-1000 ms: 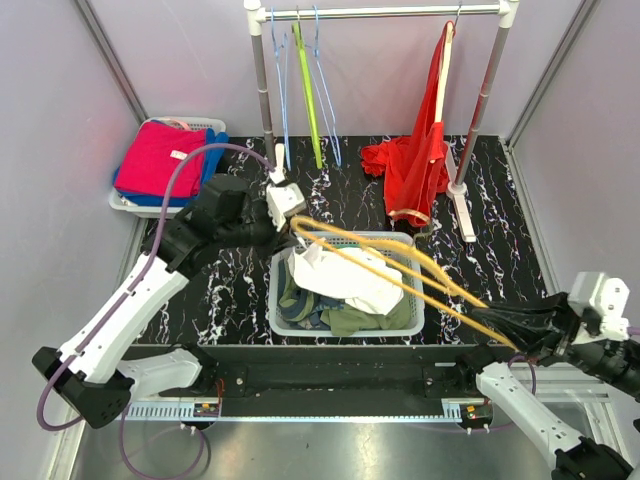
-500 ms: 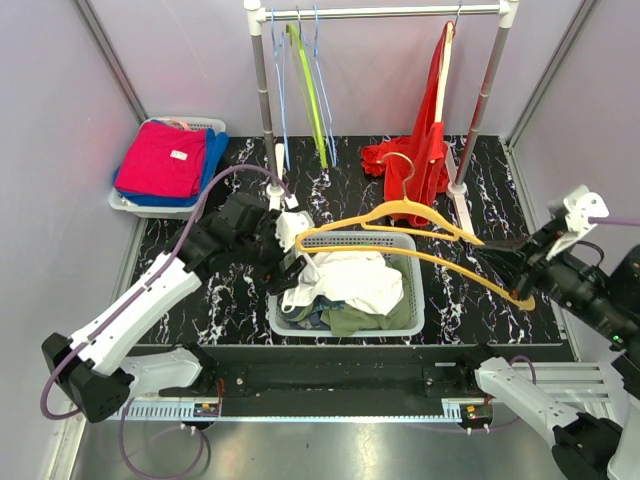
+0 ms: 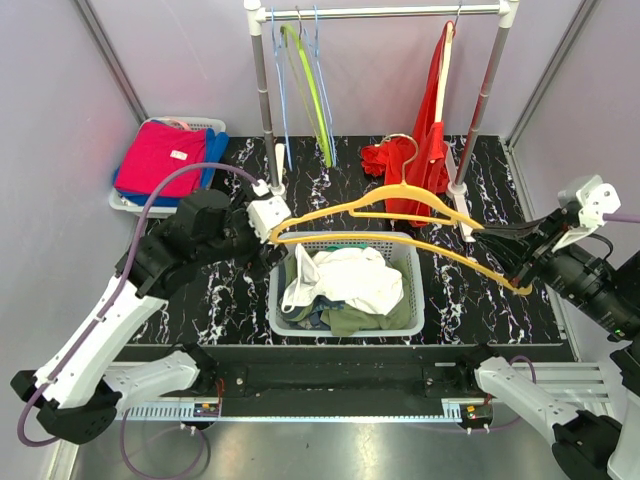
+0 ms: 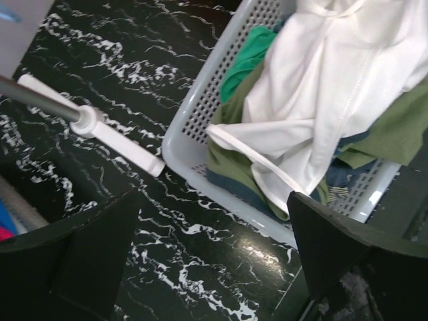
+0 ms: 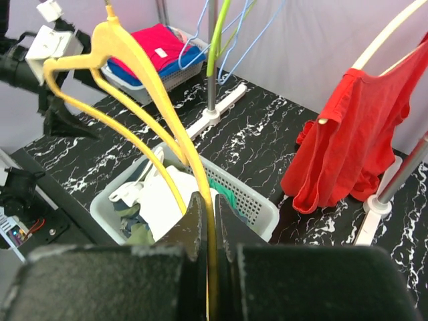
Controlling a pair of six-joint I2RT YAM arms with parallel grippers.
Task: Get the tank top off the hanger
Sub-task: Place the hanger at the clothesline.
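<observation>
I saw a clothes rack [image 3: 380, 12] along the table's [image 3: 500, 180] far edge, carrying a red garment [image 3: 415, 170], a green hanger [image 3: 315, 90] and blue hangers [image 3: 278, 80]. A white basket [image 3: 125, 205] in the far-left corner held pink and blue clothes [image 3: 160, 160]. A grey basket [image 3: 414, 290] mid-table held green clothing [image 3: 355, 318].

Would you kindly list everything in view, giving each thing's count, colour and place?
yellow hanger: one, yellow, bare, held above the centre basket
tank top: one, white, atop the clothes in the centre basket
centre basket: one, pale grey, mid-table
other clothes: count unclear, green and dark, under the tank top
clothes rack: one, white and silver, at the back
green hanger: one, on the rail
blue hangers: at least two, on the rail
red garment: one, hanging at the rail's right end
side basket: one, white, far left, holding pink and blue folded clothes
table: one, black marbled
left gripper: one, black, open, beside the centre basket
right gripper: one, black, shut on the yellow hanger
</observation>
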